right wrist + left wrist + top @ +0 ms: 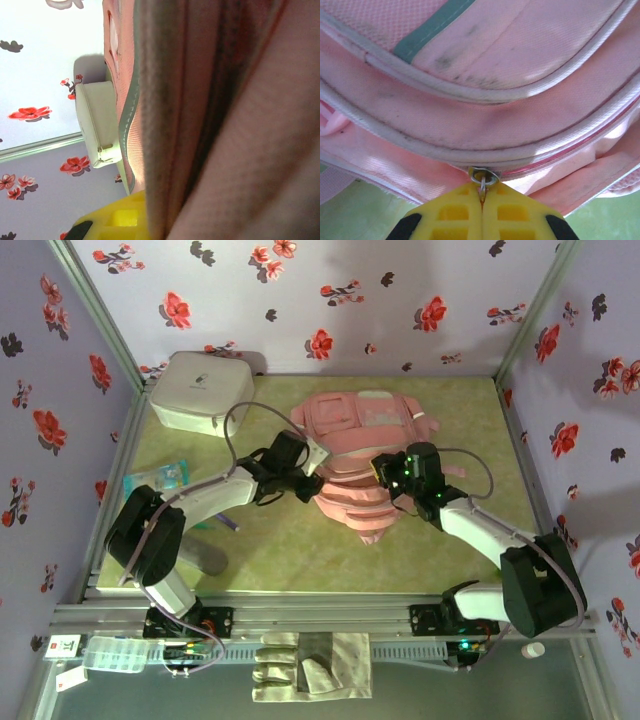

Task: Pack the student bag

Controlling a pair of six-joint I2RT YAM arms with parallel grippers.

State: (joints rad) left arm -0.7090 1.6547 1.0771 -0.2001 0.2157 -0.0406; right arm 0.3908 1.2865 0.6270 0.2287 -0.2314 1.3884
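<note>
Gripping the zip pull of the scuffed pink student bag, left pincer; right pincer unclear.

Table: an oblong top with a pale yellow-green cover, a little mottled; I take it as the landmark.
Back wall: it stands directly behind the far edge of the table, pale lilac paper with red flowers and small dark ones.
Left wall: along the left edge of the table, the same flowered paper.
Right wall: along the right edge of the table, also the same paper.
Corner posts: thin grey metal bars that rise from the two far corners of the table.
Rail: a silver metal profile along the near edge of the table.
Ledge: a grey-green surface just in front of the rail.
Light: soft and even over the table, with faint grey shadows high on the back wall.
</note>
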